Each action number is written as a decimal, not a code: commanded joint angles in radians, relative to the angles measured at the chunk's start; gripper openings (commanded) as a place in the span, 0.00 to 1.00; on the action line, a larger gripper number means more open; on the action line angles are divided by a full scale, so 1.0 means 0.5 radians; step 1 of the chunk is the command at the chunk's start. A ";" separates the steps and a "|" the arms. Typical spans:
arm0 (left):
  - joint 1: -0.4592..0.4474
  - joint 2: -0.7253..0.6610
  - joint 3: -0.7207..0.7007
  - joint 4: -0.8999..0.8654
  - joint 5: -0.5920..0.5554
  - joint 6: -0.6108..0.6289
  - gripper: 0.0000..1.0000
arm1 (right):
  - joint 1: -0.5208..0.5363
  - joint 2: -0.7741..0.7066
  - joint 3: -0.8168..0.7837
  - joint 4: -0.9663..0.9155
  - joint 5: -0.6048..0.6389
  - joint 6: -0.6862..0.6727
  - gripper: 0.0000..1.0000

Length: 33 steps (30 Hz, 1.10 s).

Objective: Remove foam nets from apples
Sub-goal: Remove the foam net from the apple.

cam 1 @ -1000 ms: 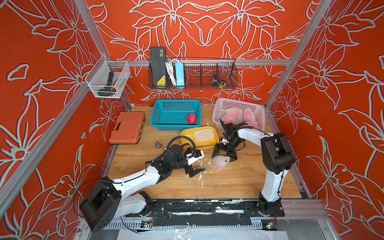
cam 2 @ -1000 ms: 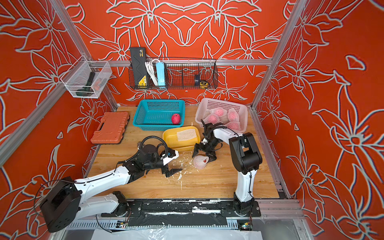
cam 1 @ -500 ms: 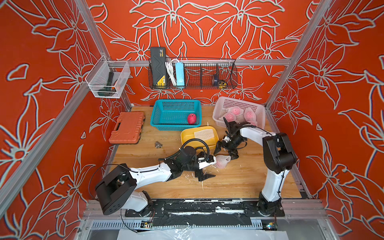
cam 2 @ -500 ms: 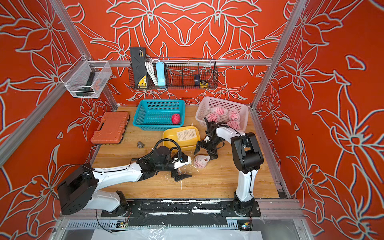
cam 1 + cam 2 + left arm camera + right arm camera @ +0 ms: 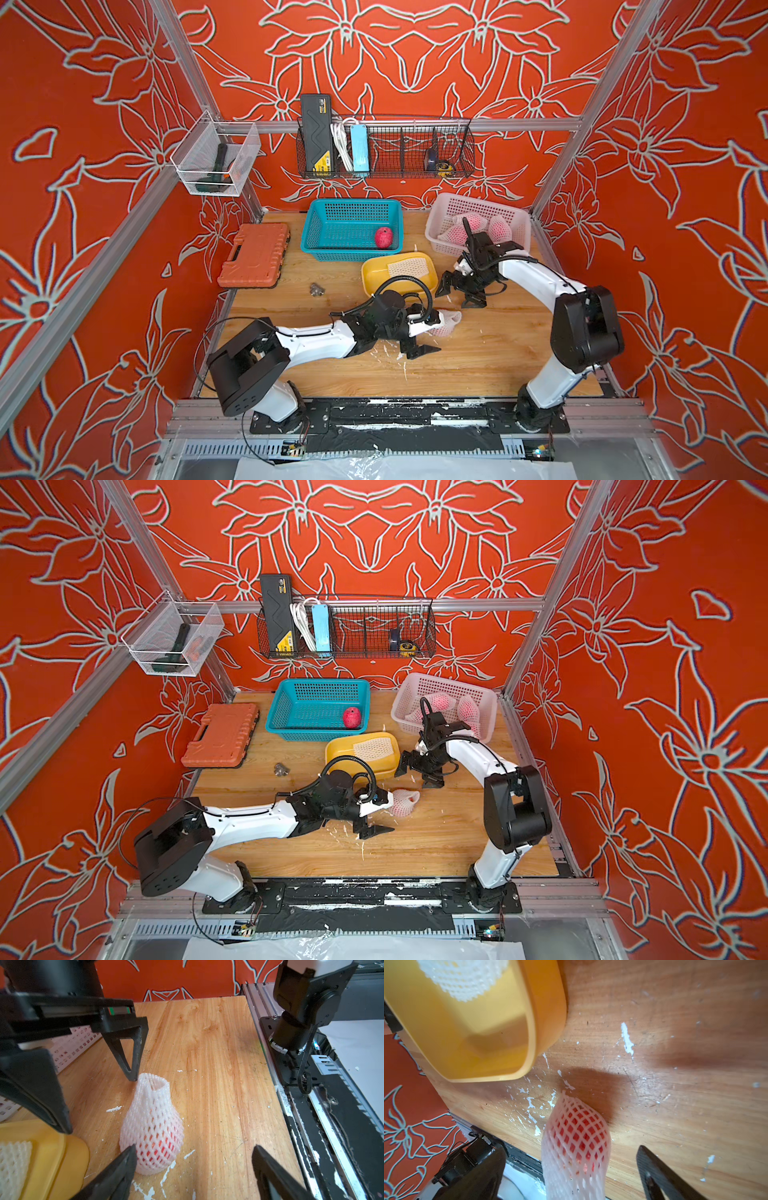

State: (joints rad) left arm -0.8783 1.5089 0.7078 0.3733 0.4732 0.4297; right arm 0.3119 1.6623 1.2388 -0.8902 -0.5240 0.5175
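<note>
One apple in its foam net [image 5: 448, 325] [image 5: 404, 803] lies on the wooden table, red skin showing through the white mesh [image 5: 152, 1126] [image 5: 575, 1142]. My left gripper [image 5: 432, 334] [image 5: 384, 816] [image 5: 193, 1167] is open beside it, one fingertip [image 5: 124, 1165] against the net's lower side and the gap otherwise empty. My right gripper [image 5: 459, 295] [image 5: 417, 776] [image 5: 575, 1176] hangs open just above and behind the net's loose end, touching nothing. A bare apple [image 5: 383, 237] sits in the blue basket [image 5: 324, 232]. An empty foam net [image 5: 409, 266] lies in the yellow tray [image 5: 374, 272].
Netted apples [image 5: 473, 222] fill the white basket [image 5: 440, 208] at the back right. An orange tool case [image 5: 254, 254] lies at the left, with a small grey object [image 5: 317, 289] near it. White foam crumbs [image 5: 405, 368] dot the table. A black rail [image 5: 374, 411] runs along the front edge.
My left arm has stretched to the right, bringing its open gripper up against the netted apple. The right gripper has drawn slightly up and back from it.
</note>
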 commanded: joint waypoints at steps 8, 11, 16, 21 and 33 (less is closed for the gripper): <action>-0.025 0.293 0.241 0.128 -0.036 -0.057 0.84 | -0.054 -0.170 -0.090 0.143 0.327 -0.033 0.99; -0.029 0.358 0.291 0.134 -0.084 -0.060 0.83 | -0.075 -0.182 -0.101 0.186 0.337 -0.026 0.99; -0.031 0.467 0.359 0.115 -0.145 -0.083 0.80 | -0.114 -0.213 -0.111 0.243 0.373 -0.046 0.99; -0.029 0.528 0.396 0.103 -0.198 -0.095 0.74 | -0.159 -0.296 -0.148 0.311 0.464 -0.112 0.99; 0.003 0.511 0.392 0.119 -0.206 -0.160 0.35 | -0.169 -0.738 -0.552 0.734 0.738 -0.389 0.95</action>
State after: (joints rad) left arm -0.8833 1.7645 0.8898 0.4168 0.3695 0.3496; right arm 0.2337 1.3373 1.0019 -0.5987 -0.2005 0.3862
